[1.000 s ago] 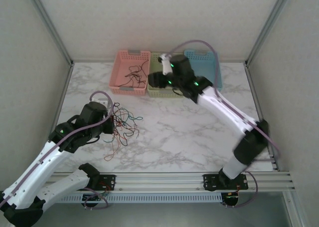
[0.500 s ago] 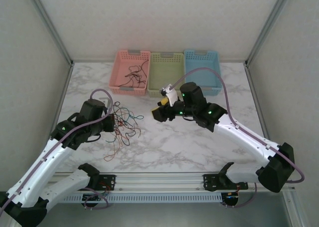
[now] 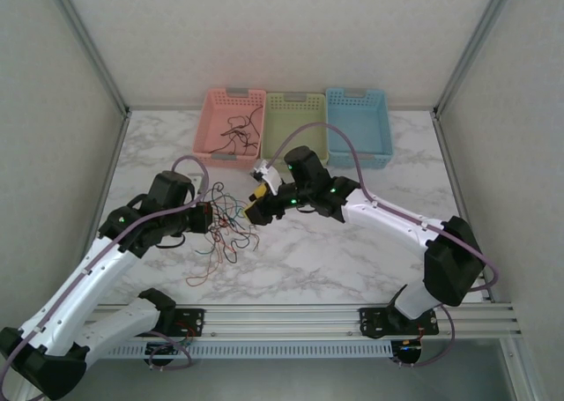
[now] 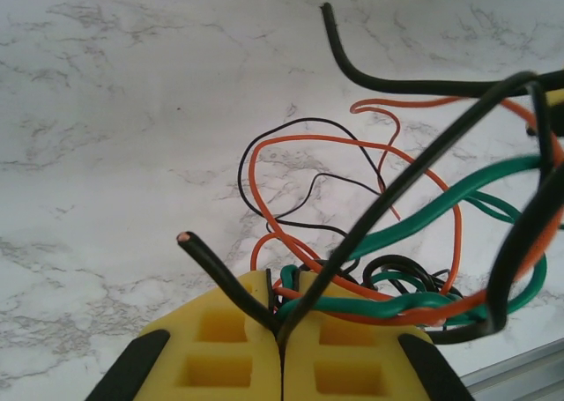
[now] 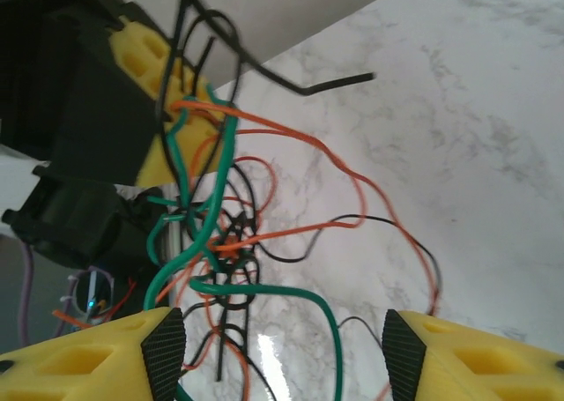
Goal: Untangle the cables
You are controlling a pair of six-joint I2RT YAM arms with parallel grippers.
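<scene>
Black, green and orange cables point(image 3: 225, 229) lie tangled just in front of the pink basket point(image 3: 208, 128), pinched by the left gripper point(image 4: 280, 300) with jaws together, while the right gripper point(image 5: 282, 348) gapes apart at them.

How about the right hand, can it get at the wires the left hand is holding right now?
Probably yes. The right hand is open and pointed straight at the wires, with nothing in between. The left hand is shut on the bundle, so it should hold steady.
</scene>
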